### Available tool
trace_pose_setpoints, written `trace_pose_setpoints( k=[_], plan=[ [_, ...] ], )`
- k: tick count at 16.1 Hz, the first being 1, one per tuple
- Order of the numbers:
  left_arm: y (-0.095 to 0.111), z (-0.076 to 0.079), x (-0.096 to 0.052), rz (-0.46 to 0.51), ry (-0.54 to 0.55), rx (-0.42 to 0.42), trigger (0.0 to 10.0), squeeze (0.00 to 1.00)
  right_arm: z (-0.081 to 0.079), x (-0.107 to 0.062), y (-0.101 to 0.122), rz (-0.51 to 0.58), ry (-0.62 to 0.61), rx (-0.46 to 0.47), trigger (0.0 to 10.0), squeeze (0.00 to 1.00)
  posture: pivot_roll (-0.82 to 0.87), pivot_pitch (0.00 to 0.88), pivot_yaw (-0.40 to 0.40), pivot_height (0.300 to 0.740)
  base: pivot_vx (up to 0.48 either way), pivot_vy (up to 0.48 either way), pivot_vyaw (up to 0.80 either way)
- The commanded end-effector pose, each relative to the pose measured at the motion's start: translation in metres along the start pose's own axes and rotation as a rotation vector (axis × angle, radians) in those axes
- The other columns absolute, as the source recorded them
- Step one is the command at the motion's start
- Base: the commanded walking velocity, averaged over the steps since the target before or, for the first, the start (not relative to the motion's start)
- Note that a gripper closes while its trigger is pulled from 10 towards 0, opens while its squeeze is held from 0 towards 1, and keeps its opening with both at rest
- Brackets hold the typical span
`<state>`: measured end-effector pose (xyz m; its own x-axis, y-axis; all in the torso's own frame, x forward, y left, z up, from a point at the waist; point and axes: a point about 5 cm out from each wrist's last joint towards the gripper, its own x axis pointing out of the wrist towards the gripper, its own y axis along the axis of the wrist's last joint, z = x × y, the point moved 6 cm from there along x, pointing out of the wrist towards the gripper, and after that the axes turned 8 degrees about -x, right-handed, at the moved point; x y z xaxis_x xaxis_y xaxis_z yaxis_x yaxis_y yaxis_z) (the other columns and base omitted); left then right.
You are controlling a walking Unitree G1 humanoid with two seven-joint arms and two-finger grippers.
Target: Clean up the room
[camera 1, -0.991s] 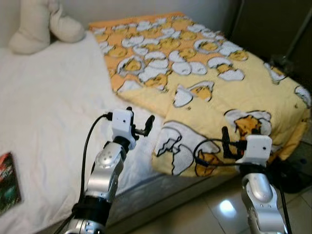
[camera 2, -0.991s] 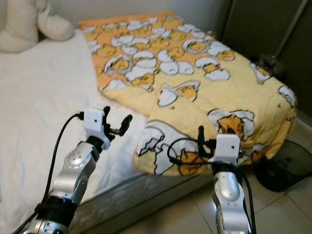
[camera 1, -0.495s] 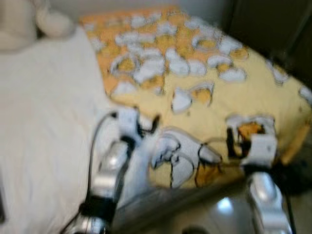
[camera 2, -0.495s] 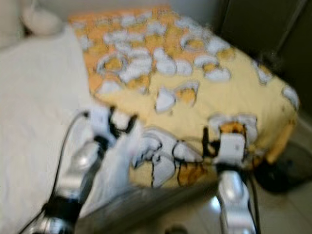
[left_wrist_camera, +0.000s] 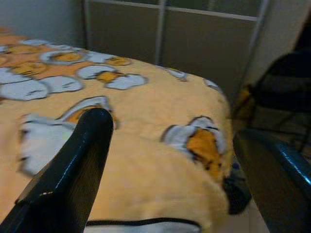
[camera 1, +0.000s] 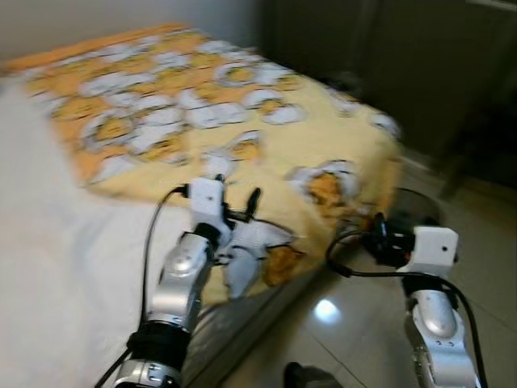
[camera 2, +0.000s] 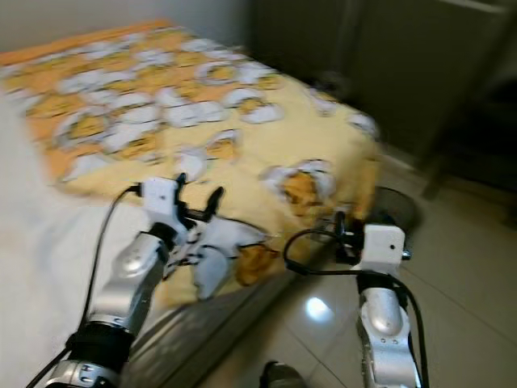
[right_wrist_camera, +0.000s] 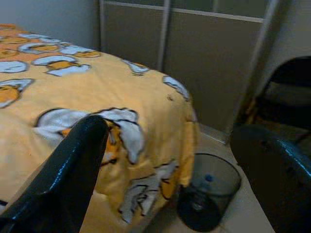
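Left gripper (camera 1: 234,208) hovers over the near edge of the yellow blanket (camera 1: 242,129), its two black fingers spread wide with nothing between them; in the left wrist view the fingers (left_wrist_camera: 73,165) frame the fabric's rounded fold. That blanket, printed with egg-and-yolk cartoon figures, lies across the far side of the bed, over the white sheet (camera 1: 48,259) that shows bare on the robot's left. Its near corner (camera 1: 250,250) hangs over the side of the mattress, just below the left gripper, where a printed white eggshell shows.

As a thing to handle, the blanket looks soft, limp and fairly thick, probably light for its size and not fragile. It will sag and drag rather than lift as one piece, and a single layer could slip out of a shallow pinch. The best hold seems to be the bunched corner or the thick folded edge, where the fingers can close over several layers.

Further right, the right gripper (camera 1: 378,238) is held out beyond the foot corner of the bed, above the glossy tiled floor (camera 1: 339,323), also open wide and empty. The right wrist view looks past it to the blanket's draped end and a dark round bin (right_wrist_camera: 209,196) standing on the floor just beside the bed.
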<state>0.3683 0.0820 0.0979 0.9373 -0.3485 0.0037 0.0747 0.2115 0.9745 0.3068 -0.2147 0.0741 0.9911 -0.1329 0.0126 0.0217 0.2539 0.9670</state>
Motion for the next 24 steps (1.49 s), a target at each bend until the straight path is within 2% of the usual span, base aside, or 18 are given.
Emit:
trace_pose_setpoints(
  k=[1,7,10,13,18,19,21,22,24],
  plan=[
    [0.002,-0.011,-0.001,0.001,0.034,0.008,10.0,0.00,-0.007,0.002,0.006,0.021,0.025,0.013,10.0,0.06,-0.13,0.000,0.045,0.730,0.000,0.000,0.00],
    [0.001,-0.032,0.000,-0.016,0.139,0.049,10.0,0.00,-0.011,0.002,0.006,0.020,0.039,0.011,10.0,0.06,-0.13,0.000,0.047,0.730,0.000,0.000,0.00],
    [0.002,-0.031,0.003,-0.012,0.134,0.045,10.0,0.00,-0.013,0.002,0.006,0.021,0.047,0.007,10.0,0.06,-0.14,0.000,0.048,0.730,0.000,0.000,0.00],
    [0.003,-0.028,0.004,-0.009,0.120,0.048,10.0,0.00,-0.013,0.003,0.006,0.023,0.051,0.005,10.0,0.06,-0.14,0.000,0.050,0.730,0.469,0.000,0.00],
    [-0.002,-0.044,0.002,-0.027,0.188,0.045,10.0,0.00,-0.019,0.001,0.005,0.019,0.088,0.019,10.0,0.06,-0.13,0.000,0.044,0.730,0.079,0.000,0.00],
    [-0.005,-0.049,0.003,-0.046,0.201,0.043,10.0,0.00,-0.023,-0.001,0.004,0.015,0.120,0.025,10.0,0.06,-0.13,0.000,0.039,0.730,0.000,0.000,0.00],
    [-0.017,-0.070,0.008,-0.145,0.241,0.029,10.0,0.00,-0.029,-0.009,-0.002,-0.005,0.182,0.037,10.0,0.06,-0.13,0.000,0.028,0.730,0.000,0.000,0.00],
    [-0.018,-0.073,0.008,-0.158,0.243,0.030,10.0,0.00,-0.029,-0.010,-0.002,-0.007,0.186,0.038,10.0,0.06,-0.13,0.000,0.027,0.730,0.000,0.000,0.00],
    [-0.027,-0.083,0.008,-0.234,0.253,0.090,10.0,0.00,-0.031,-0.018,-0.004,-0.020,0.233,0.035,10.0,0.05,-0.13,0.000,0.020,0.730,0.000,0.000,0.00]
  ],
)
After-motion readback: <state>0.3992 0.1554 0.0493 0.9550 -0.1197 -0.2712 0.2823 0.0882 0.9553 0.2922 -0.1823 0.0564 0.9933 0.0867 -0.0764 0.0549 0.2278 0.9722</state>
